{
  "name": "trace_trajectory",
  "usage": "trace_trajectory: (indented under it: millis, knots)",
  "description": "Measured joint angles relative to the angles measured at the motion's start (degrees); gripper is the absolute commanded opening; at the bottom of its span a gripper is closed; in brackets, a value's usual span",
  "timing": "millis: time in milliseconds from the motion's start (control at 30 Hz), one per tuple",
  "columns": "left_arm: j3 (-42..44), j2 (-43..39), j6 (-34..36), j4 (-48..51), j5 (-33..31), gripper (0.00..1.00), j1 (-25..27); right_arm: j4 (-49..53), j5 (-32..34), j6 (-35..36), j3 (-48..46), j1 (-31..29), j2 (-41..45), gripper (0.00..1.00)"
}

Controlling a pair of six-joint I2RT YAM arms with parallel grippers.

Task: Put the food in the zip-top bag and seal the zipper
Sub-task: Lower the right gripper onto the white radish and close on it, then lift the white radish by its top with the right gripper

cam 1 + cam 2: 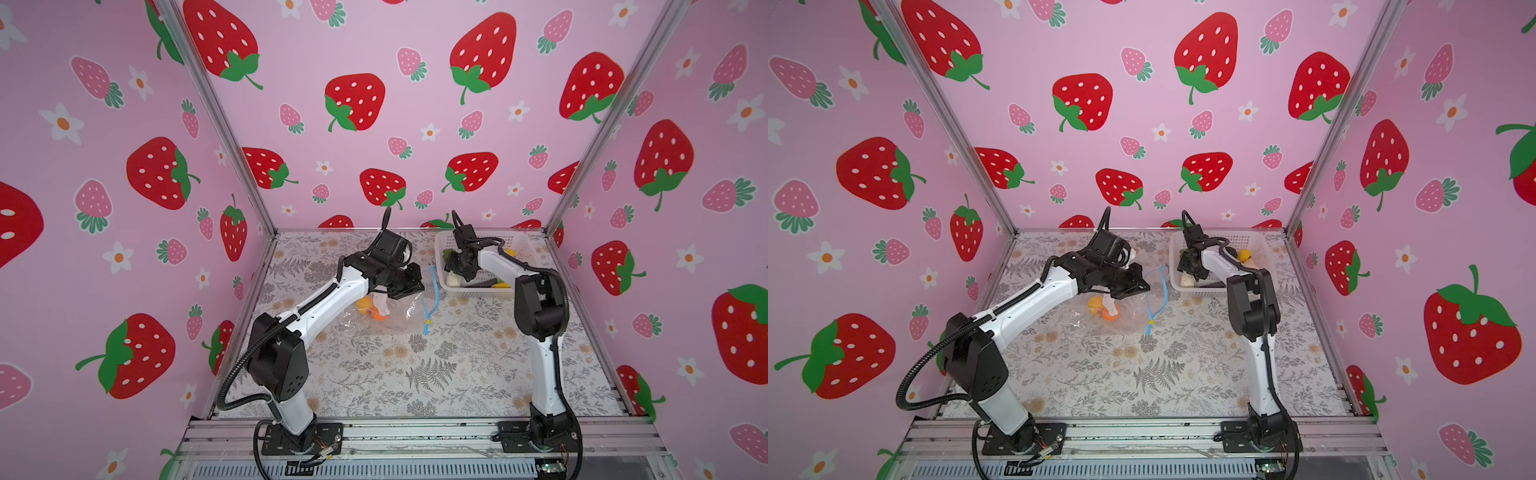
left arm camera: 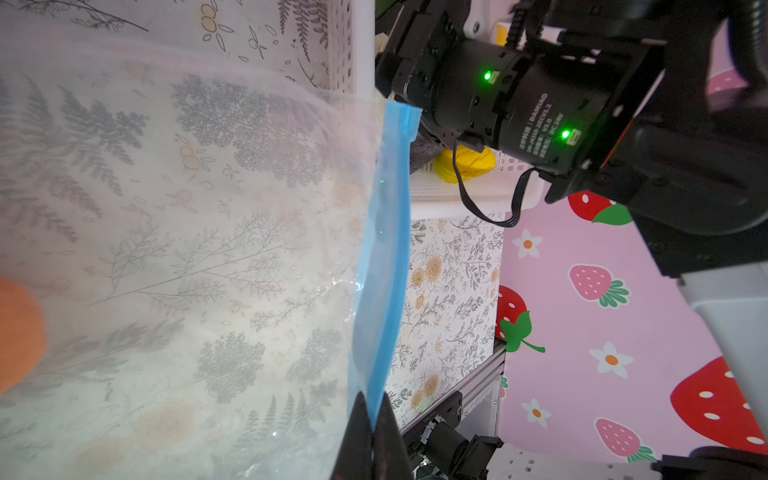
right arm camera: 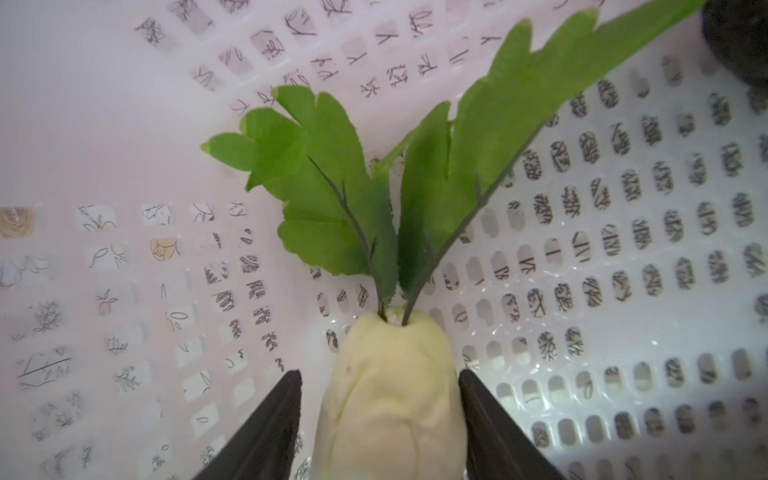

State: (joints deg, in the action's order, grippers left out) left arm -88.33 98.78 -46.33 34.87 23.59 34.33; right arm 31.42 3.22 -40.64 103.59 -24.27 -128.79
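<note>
Radish (image 3: 386, 395) btwn right gripper (image 3: 379, 372) jaws

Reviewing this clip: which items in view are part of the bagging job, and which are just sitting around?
Part of the job:
- zip-top bag
- blue zipper, pinched by the left gripper
- orange and yellow fruit inside the bag
- white radish, between the right gripper's open fingers
- yellow piece in the basket

Just there:
- white mesh basket
- floral table cover
- strawberry-print walls
</note>
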Motion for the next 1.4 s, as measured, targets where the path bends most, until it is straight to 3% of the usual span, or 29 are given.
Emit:
trace_trajectory:
  millis: [467, 867, 1400]
  knots:
    - [0.0, -0.5, 0.0, -0.3, 0.0, 0.0, 0.0, -0.7, -0.6, 0.5, -0.4, 0.1, -0.9, 0.47]
    - [0.0, -0.7, 0.0, -0.4, 0.0, 0.0, -0.2, -4.4, -3.1, 1.5, -4.0, 1.4, 1.2, 0.45]
    - [0.0, -0.7, -0.9, -0.4, 0.1, 0.0, -1.8, -14.2, -4.8, 1.5, -11.6, 3.0, 13.6, 0.44]
